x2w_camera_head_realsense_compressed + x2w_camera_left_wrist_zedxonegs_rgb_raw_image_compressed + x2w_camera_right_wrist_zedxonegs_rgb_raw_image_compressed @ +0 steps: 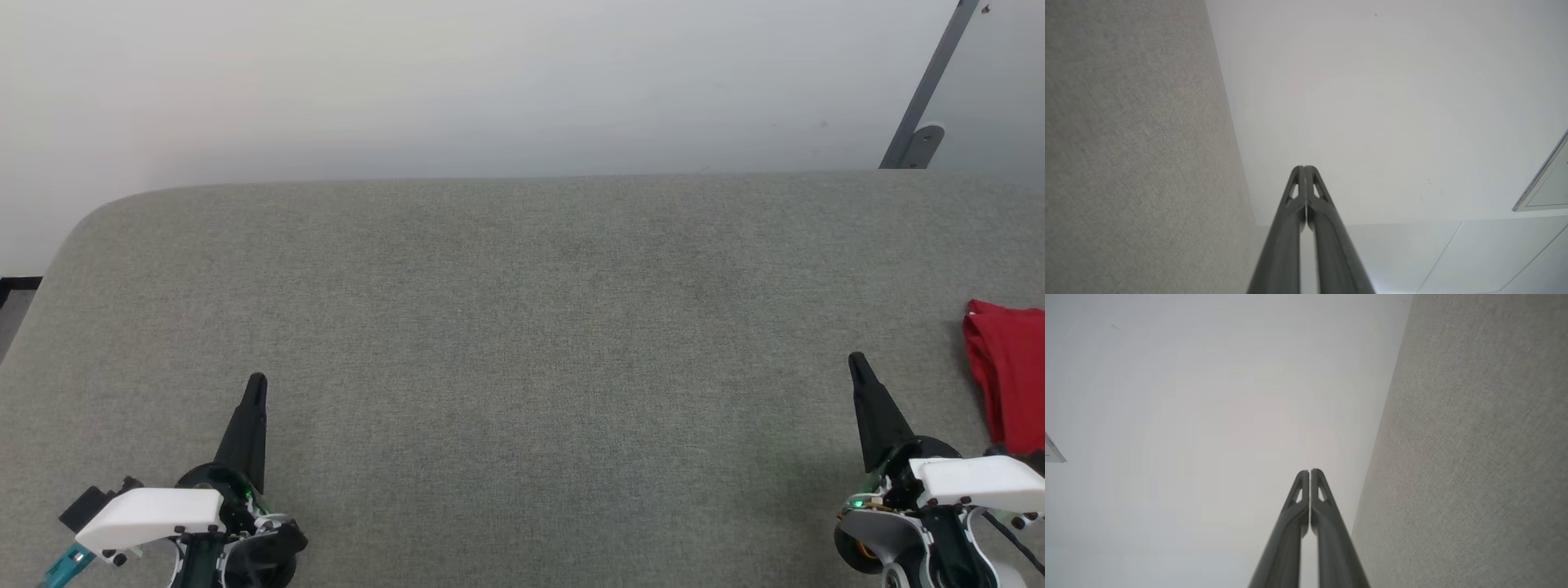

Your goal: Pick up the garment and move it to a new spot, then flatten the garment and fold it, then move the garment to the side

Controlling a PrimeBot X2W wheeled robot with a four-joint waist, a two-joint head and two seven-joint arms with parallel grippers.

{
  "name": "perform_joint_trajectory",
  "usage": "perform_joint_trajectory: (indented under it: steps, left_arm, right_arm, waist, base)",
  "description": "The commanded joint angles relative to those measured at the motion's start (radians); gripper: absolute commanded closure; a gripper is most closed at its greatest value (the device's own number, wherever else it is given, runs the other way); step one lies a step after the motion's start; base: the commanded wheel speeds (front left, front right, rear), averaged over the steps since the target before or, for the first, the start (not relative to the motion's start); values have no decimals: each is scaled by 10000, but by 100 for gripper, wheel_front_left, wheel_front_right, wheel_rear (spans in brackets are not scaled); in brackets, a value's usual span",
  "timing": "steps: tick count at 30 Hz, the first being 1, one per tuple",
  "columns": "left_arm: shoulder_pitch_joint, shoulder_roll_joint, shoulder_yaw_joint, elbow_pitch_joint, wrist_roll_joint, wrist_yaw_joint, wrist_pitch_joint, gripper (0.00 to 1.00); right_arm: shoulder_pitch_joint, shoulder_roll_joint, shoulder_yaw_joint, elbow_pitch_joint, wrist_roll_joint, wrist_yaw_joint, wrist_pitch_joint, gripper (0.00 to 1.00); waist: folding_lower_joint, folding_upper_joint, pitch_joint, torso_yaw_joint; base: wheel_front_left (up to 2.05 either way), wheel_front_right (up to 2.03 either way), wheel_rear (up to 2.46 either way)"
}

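At the right edge of the head view, the garment lies folded on the grey fabric table, with only a red part of it inside the picture. The right gripper sits low just beside it, its tip apart from the cloth, fingers pressed together with nothing between them. The left gripper is well apart at the lower left, likewise clenched on nothing. Both wrist views show each finger pair closed tip to tip, pointing along the table toward the pale wall. A grey strut slants up the wall at the upper right.
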Motion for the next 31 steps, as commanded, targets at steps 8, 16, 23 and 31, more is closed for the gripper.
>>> perform_joint_trajectory:
  steps: [8, 16, 23, 31]
  left_arm:
    - [-123, -32, 53, -4, 34, 18, 47, 100]
    - [-124, -40, 64, -4, 37, 18, 59, 100]
    - [-125, -46, 71, -4, 48, 18, 69, 100]
    - [-127, -50, 77, -3, 53, 18, 67, 100]
  right_arm:
    - [-44, 18, 3, 28, 39, 4, 8, 100]
    - [-44, 16, 4, 28, 39, 4, 7, 100]
    - [-44, 16, 4, 28, 40, 4, 7, 100]
    - [-44, 17, 1, 28, 40, 4, 7, 100]
  waist:
    - [0, -1, 0, 0]
    - [0, -1, 0, 0]
    - [0, -1, 0, 0]
    - [0, -1, 0, 0]
  base:
    - [0, 0, 0]
    - [0, 0, 0]
    - [0, 0, 0]
    - [0, 0, 0]
